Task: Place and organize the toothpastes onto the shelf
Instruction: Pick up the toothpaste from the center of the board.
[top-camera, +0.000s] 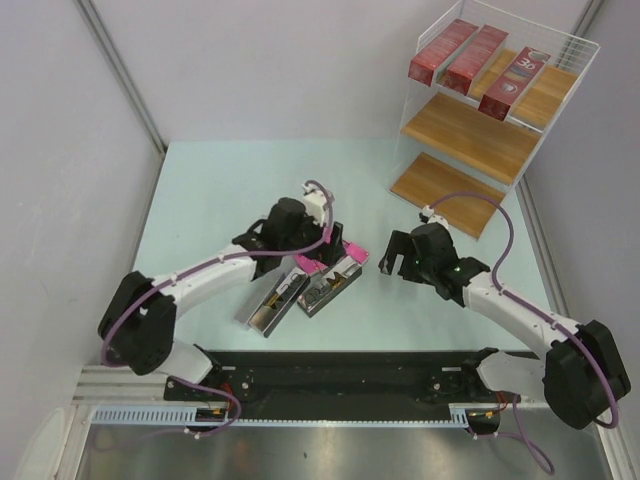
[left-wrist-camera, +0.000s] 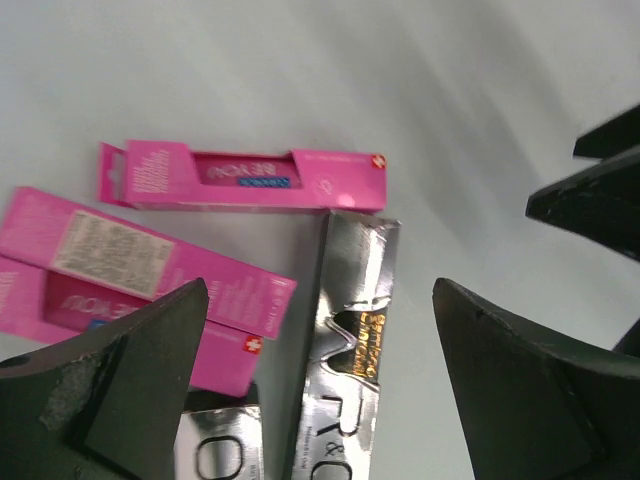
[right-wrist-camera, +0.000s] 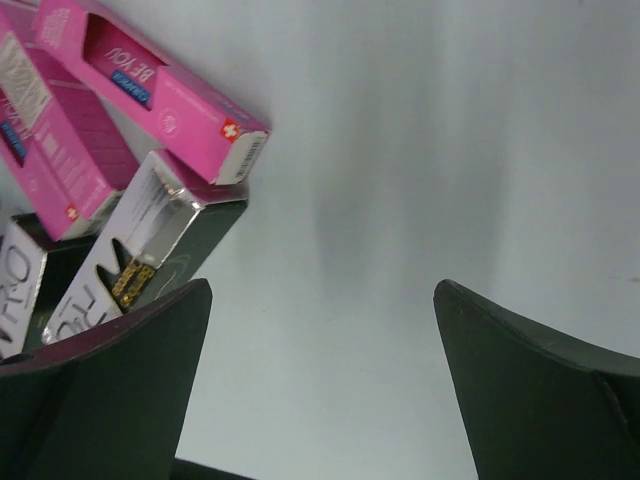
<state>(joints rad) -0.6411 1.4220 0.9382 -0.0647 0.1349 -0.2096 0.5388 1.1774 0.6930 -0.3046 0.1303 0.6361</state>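
Wide open, the left pincer (left-wrist-camera: 320, 290) hangs over a slim silver-grey carton (left-wrist-camera: 350, 380) mid-way across the surface (top-camera: 220, 190), apparently to grasp it, while the right pincer (right-wrist-camera: 322, 290) hovers nearby, open and empty.

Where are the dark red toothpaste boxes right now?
In the overhead view, three dark red boxes lie side by side on the top board of the shelf, at the far right of the table.

- Silver carton (right-wrist-camera: 140, 245) lies at left, open end twd centre.
- Pink carton (right-wrist-camera: 150, 90) just above it, slanting, end overlapping silver carton's end.
- 2nd pink carton (right-wrist-camera: 50, 150) up-left of silver carton, alongside 1st.
- Another silver carton (right-wrist-camera: 15, 285) left of it, mostly cut off.
- Right gripper (right-wrist-camera: 322, 290) below-right of silver carton, spread wide, only pale table (right-wrist-camera: 450, 130) btwn fingers.
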